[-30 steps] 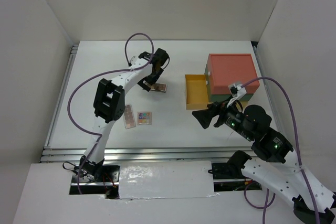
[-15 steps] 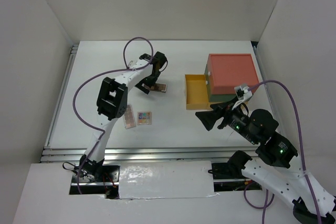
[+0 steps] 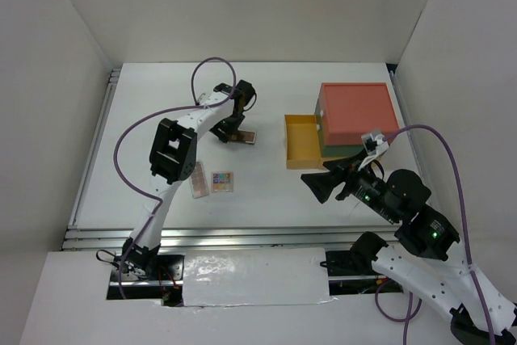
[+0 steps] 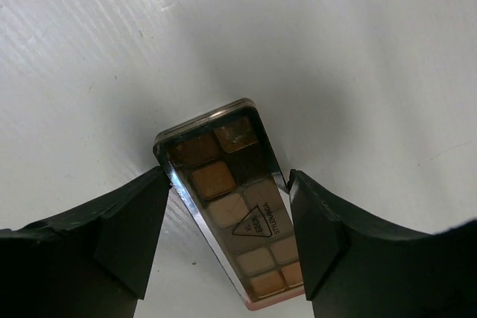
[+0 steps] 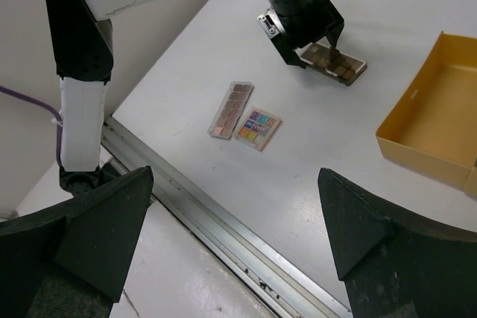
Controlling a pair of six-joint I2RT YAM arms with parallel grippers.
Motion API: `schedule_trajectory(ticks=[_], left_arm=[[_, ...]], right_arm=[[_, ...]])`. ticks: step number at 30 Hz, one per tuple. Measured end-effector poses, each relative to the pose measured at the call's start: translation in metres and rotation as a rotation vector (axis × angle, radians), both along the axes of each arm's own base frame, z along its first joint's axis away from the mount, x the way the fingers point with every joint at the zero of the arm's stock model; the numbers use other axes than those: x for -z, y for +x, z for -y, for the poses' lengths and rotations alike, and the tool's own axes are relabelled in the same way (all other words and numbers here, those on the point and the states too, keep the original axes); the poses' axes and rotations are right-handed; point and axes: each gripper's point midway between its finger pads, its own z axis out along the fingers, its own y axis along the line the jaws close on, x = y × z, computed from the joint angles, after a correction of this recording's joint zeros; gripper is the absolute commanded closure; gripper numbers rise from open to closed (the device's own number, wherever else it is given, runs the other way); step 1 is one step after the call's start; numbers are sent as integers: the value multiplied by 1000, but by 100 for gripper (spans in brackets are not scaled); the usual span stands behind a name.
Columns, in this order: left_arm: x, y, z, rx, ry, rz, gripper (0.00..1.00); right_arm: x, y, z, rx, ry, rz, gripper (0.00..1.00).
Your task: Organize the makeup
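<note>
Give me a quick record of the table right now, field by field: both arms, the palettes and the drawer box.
left gripper: fingers either side of a long brown palette lying flat on the table; cannot tell if it is gripped
right gripper: open, holding nothing, raised in front of the yellow drawer
second long palette: lying flat, right beside the square colourful palette
yellow drawer: pulled open, no makeup seen inside
drawer box: red top, at the right of the table
</note>
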Motion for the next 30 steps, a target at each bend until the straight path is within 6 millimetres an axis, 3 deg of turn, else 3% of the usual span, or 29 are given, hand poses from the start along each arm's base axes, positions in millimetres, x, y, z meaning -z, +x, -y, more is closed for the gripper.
schedule_trajectory(ticks=[2, 8, 9, 11, 12, 13, 16, 17, 26, 30], left_arm=[[0, 0, 1, 26, 2, -7, 29], [2, 2, -2, 108, -3, -32, 54], [2, 2, -2, 123, -5, -34, 61], [2, 2, -3, 157, -7, -35, 65], [2, 2, -3, 182, -10, -32, 74], [1, 3, -3, 209, -11, -28, 75], [1, 3, 1, 313, -22, -23, 97], [1, 4, 3, 350, -26, -22, 100], [-11, 42, 46, 665, -106, 159, 100], [-16, 38, 53, 764, -112, 204, 100]], right_arm=[[-2, -2, 2, 1, 8, 8, 0], [-13, -10, 10, 2, 49, 54, 0], [-14, -11, 10, 2, 53, 58, 0], [-14, -11, 10, 1, 53, 58, 0], [-13, -11, 10, 2, 52, 58, 0], [-13, -11, 10, 2, 52, 57, 0], [-13, -11, 10, 2, 52, 57, 0], [-13, -11, 10, 2, 52, 57, 0], [-13, -10, 11, 12, 50, 56, 0], [-10, -7, 10, 18, 39, 44, 0]])
